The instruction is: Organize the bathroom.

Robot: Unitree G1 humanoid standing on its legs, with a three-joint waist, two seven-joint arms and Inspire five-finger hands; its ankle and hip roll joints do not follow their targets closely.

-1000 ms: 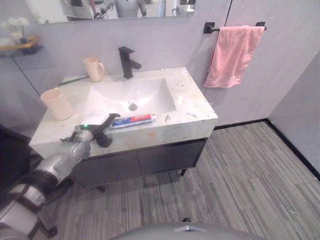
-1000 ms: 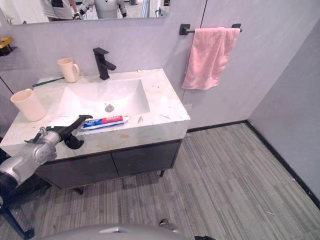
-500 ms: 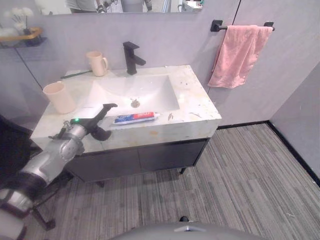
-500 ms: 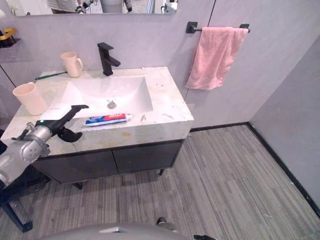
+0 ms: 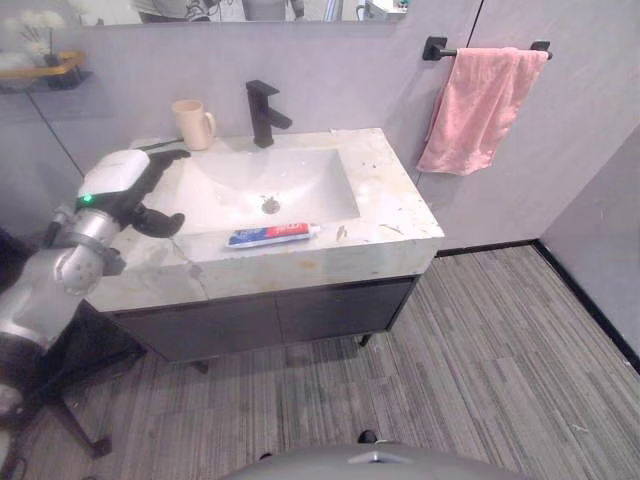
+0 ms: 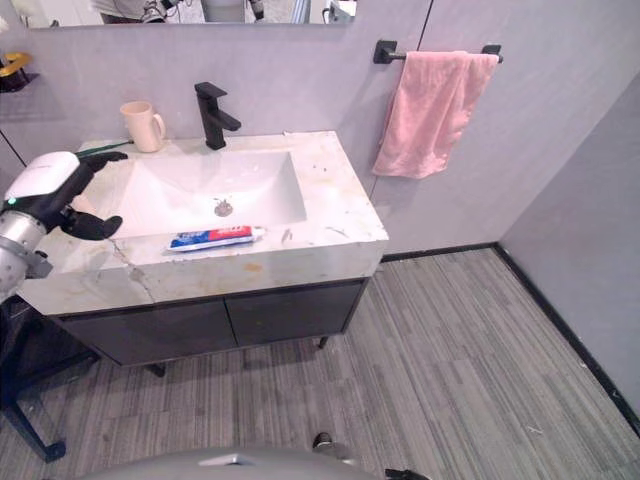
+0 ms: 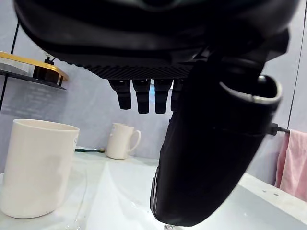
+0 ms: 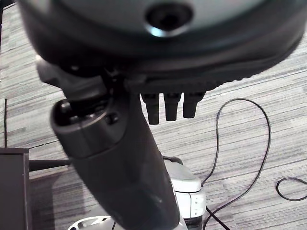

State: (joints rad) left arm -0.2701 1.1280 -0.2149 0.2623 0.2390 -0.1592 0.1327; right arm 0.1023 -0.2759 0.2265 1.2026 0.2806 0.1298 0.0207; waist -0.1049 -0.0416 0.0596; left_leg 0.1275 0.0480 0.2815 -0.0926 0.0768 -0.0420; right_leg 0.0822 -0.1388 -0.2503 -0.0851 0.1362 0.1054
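— Marble counter (image 5: pixel 390 215) holds what?
— Toothpaste (image 5: pixel 273 235) before the basin (image 5: pixel 262 187); handled mug (image 5: pixel 193 124) by the tap (image 5: pixel 262 113). My left hand (image 5: pixel 133 182), fingers straight, hides the near cup (image 7: pixel 37 166).
— Your right hand (image 8: pixel 120 167)?
— Relaxed, empty.

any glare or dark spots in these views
Left eye view: the sink basin is brightly lit, nearly washed out; the mirror shows reflections. Left wrist view: the left hand is a dark silhouette beside the well-lit cup.
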